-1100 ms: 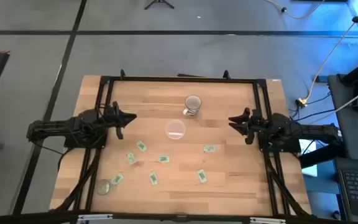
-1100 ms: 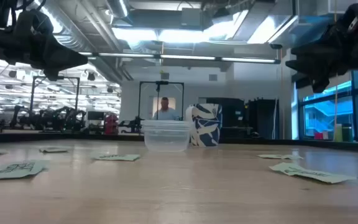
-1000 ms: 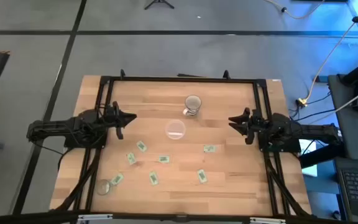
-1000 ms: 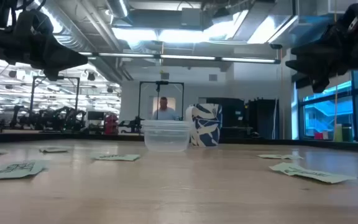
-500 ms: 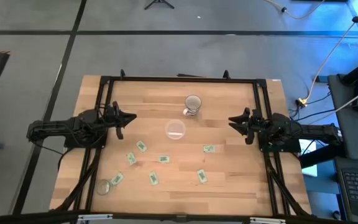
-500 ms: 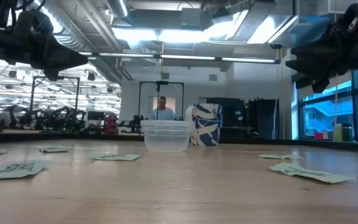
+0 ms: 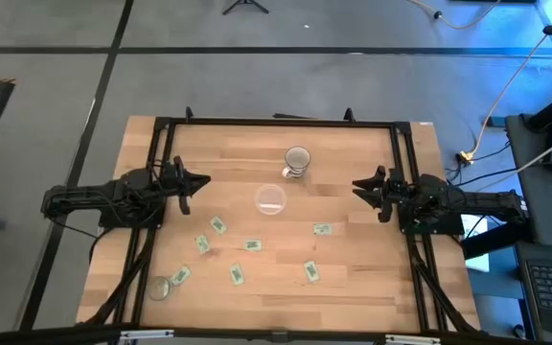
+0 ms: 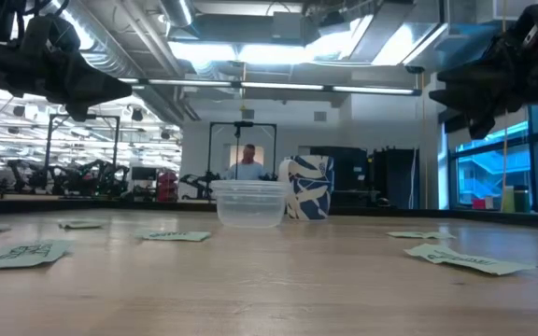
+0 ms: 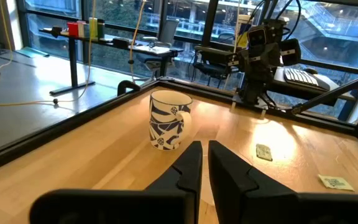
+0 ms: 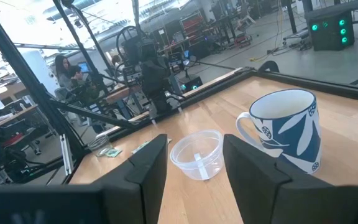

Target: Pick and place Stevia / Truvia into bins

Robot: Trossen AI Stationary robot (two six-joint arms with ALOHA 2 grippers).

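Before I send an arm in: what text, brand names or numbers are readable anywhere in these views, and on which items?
No text is legible in any view.
Sachets: dark print shows on the nearest ones in the low view, too blurred to read.
Mug: only a blue leaf pattern, no words.
Clear cup: no label visible.
Left gripper and right gripper: no markings readable.

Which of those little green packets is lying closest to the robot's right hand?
The farther back of the two sachets on the right side of the table, just below the right hand. The other packets lie farther toward the left and front.
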